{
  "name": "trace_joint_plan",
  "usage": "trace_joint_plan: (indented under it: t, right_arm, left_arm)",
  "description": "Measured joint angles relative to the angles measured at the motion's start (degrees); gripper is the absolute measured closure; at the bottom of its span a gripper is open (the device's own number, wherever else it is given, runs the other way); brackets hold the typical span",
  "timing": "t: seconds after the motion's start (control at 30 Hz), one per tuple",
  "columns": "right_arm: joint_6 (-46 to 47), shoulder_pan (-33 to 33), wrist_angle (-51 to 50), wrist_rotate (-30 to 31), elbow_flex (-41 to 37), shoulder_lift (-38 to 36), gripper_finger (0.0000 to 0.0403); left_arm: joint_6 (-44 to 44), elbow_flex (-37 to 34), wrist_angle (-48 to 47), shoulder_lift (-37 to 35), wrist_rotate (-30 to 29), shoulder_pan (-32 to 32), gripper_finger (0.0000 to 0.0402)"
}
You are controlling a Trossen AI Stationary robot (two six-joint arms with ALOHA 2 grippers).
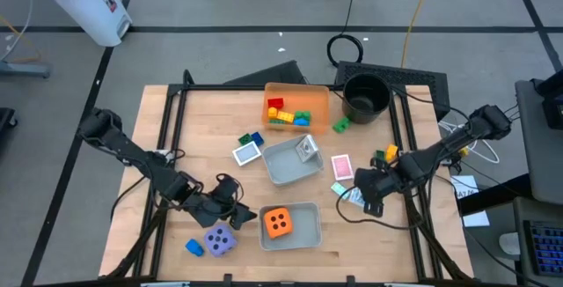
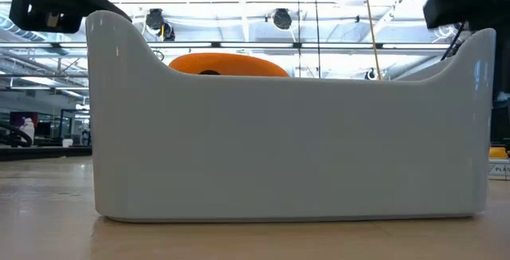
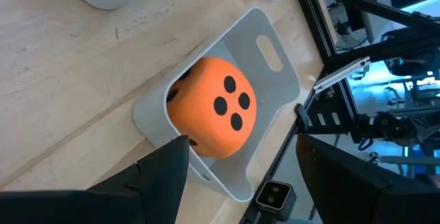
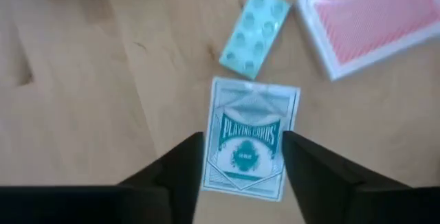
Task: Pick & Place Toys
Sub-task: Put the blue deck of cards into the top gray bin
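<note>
A: Table [image 1: 132, 146] first. Wood top, broad bare strip along its left edge. Three trays: orange tray [image 1: 313, 98] with bricks at the far edge, grey tray [image 1: 283, 171] at centre, second grey tray [image 1: 303, 231] near the front edge.

B: Orange die [image 1: 279, 223] sits inside that front tray, close to its walls. Purple die [image 1: 219, 240] lies outside it on the wood, a blue brick [image 1: 193, 247] just beside.

A: Left gripper [image 1: 239, 216]?

B: Between purple die and tray, fingers spread, holding nothing.

A: Right gripper [image 4: 240, 157]?

B: Over the teal card pack [image 4: 248, 139], fingers apart on either side. Contact unclear. Pale teal brick [image 4: 254, 33] and pink pack [image 4: 368, 21] lie just beyond.
</note>
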Motion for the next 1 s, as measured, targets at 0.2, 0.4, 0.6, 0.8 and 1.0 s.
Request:
trace_joint_plan:
  t: [0.2,0.4,0.6,0.8,1.0]
  right_arm:
    - [4.1,0.5,6.0,-3.4,-7.8,0.0,0.0140]
    - [5.3,0.3,13.7,-4.8,-11.9,0.0,0.0093]
    - [3.7,0.4,16.7,-4.6,-14.7,-0.1,0.0070]
    - [3.9,0.1,16.6,-1.8,-16.2,-0.1,0.0067]
    - [1.0,-0.1,14.8,4.3,-16.4,0.0,0.0076]
  left_arm:
    - [0.2,0.0,0.8,0.0,0.0,0.0,0.0131]
    - [0.2,0.0,1.5,0.0,0.1,0.0,0.0131]
    - [0.1,0.0,2.0,0.0,0.2,0.0,0.0131]
    - [-0.3,0.0,2.0,0.0,0.3,0.0,0.0131]
    - [-0.3,0.0,1.9,0.0,0.3,0.0,0.0131]
